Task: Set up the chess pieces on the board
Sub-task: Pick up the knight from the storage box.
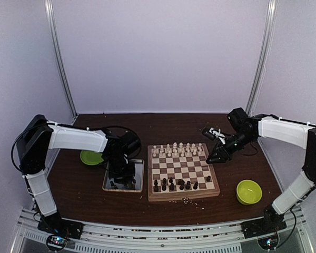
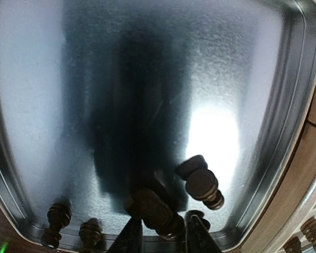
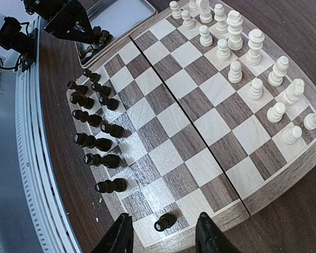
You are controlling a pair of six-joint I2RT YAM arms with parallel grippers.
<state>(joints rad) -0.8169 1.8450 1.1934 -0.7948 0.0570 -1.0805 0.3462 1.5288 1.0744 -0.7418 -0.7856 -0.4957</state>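
Two green bowls stand on the worktop (image 1: 79, 200), one at each end of the lot. Left bowl (image 1: 89, 157): near the far left corner of the tray, partly hidden by the arm. Silver tray (image 1: 106, 185): just beside the left edge of the board, with several dark chess pieces (image 2: 203, 187) lying on its floor close to one rim. Left pincer (image 2: 165, 240): low inside the tray, jaws partly open around one dark piece (image 2: 147, 206), not yet gripped, that lies on the metal. Board (image 3: 184, 142): centre of the worktop. More dark chess pieces are gathered in the two rows along its near edge, and pale chessmen (image 3: 255, 47) fill the two far rows. Right pincer (image 3: 163, 219): above the board's right side, jaws partly apart and holding nothing. A lone dark chessman (image 3: 166, 222) on a right-edge square shows between its fingers (image 3: 122, 234). Right bowl (image 1: 248, 191): near the board's near right corner, apart from it.
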